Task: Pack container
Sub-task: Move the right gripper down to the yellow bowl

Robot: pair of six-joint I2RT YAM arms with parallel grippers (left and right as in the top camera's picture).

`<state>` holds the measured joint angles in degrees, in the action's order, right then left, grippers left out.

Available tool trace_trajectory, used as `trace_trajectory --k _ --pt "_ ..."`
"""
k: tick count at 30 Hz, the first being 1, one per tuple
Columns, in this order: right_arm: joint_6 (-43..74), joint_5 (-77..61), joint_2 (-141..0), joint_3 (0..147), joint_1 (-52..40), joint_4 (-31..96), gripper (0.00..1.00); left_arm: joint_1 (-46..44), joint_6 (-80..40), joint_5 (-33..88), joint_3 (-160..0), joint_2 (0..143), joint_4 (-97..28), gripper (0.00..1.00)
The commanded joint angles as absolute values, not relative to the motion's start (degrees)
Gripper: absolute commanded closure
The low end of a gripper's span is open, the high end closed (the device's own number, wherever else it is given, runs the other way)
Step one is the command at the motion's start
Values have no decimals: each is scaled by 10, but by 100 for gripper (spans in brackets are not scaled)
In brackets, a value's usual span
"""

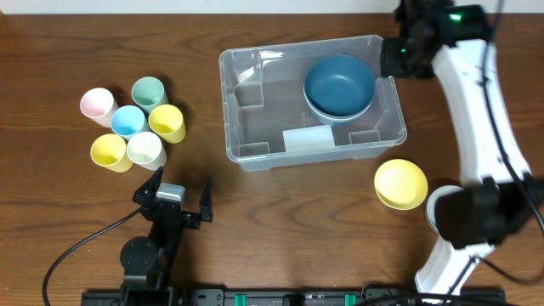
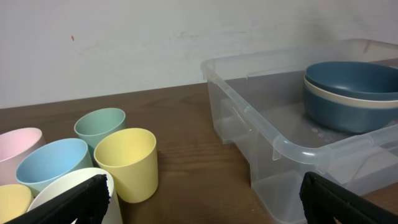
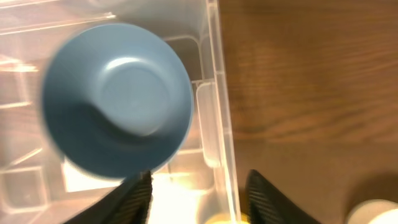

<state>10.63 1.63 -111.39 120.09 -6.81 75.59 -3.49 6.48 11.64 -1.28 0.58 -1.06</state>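
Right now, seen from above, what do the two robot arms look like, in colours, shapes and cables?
The left arm is small and mostly black, with a grey block at its wrist, two slim black fingers and a thin black cable trailing from its wrist. The right arm has smooth white tubular links, black joints, a green light near its wrist and dark fingers.

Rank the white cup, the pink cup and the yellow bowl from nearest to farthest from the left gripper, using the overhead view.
1. White cup: just ahead of the open left gripper, slightly to its left.
2. Pink cup: farther back, on the left.
3. Yellow bowl: far off to the right, in front of the container's right end.
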Motion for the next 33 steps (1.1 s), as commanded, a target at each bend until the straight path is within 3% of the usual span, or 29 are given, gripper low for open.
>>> trace_trajectory --k 1,14,19,25,33 --pt "109 18 -1075 1216 -48 784 40 -36 75 125 -2 2 -30 2" --pt "109 27 -1036 1211 -41 973 35 -36 75 125 -2 2 -29 2" --pt "107 12 -964 1130 -59 972 36 -36 75 125 -2 2 -29 2" --pt "107 10 -846 963 -117 930 36 -36 75 125 -2 2 -29 2" --pt "122 6 -752 687 -177 747 37 -36 75 125 -2 2 -30 2"
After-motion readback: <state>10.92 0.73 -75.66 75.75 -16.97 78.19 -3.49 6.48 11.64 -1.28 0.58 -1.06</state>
